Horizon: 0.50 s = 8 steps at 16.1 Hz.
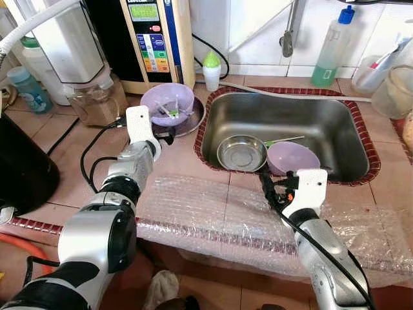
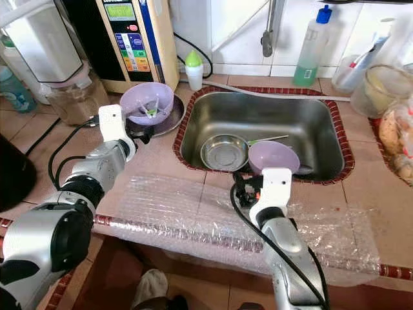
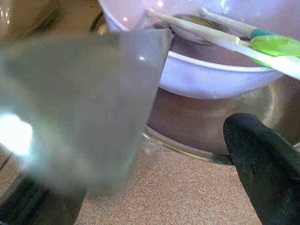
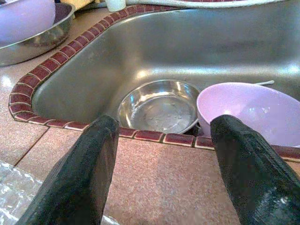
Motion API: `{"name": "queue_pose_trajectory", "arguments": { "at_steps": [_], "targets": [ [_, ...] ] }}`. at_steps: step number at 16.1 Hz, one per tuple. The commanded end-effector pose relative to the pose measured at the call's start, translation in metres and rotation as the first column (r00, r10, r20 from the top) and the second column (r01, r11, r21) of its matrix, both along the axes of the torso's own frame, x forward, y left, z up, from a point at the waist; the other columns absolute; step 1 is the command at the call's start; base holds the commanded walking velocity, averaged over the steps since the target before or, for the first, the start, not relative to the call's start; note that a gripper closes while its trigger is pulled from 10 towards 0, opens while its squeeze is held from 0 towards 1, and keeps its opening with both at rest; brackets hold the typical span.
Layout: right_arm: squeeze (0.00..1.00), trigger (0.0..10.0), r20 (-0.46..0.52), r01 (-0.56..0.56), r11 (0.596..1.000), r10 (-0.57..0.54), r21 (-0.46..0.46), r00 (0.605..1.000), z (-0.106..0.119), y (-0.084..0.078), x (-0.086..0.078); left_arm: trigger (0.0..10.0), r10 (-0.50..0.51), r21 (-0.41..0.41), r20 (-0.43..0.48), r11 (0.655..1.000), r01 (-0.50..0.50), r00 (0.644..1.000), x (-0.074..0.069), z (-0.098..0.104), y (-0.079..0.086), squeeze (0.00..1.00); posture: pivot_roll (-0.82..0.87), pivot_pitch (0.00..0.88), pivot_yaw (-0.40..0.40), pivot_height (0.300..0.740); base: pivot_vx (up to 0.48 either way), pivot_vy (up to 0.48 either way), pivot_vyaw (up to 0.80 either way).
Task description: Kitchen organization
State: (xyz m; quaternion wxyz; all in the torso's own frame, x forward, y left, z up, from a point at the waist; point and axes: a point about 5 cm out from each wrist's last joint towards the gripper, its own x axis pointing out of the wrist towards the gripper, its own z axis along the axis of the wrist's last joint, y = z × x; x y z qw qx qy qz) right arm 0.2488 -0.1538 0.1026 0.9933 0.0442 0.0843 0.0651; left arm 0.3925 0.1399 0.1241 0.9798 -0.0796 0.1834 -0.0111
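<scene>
A lilac bowl holding white-handled utensils with green tips sits on a steel plate left of the sink. My left gripper is right at that plate's near rim. Its fingers stand open, and a blurred translucent thing sits between them, close to the camera. In the sink lie a steel bowl, a second lilac bowl and a green-tipped utensil. My right gripper hovers open over the counter at the sink's front edge, pointing at both bowls.
Bubble wrap covers the counter's front. A water purifier, a blender jar, a small green-capped bottle, a green soap bottle and the tap line the back. Plastic containers stand at the right.
</scene>
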Motion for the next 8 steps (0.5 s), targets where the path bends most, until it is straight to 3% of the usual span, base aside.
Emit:
{"name": "queue_pose_trajectory", "arguments": {
  "at_steps": [1,8],
  "targets": [
    [0.00,10.0,-0.024,-0.012,1.000,0.012,0.005,1.000,-0.005,0.004,0.001,10.0,0.007,0.049,-0.073,0.999,-0.003,0.997,-0.005,-0.012,0.007,0.00,-0.17,0.027,0.139,0.740,0.000,0.000,0.00],
    [0.00,10.0,-0.018,-0.020,1.000,0.020,0.012,1.000,-0.008,0.009,0.011,10.0,0.022,0.055,-0.098,0.998,-0.016,0.995,-0.007,-0.014,0.024,0.00,-0.12,0.000,0.145,0.740,0.000,0.000,0.00]
  ]
}}
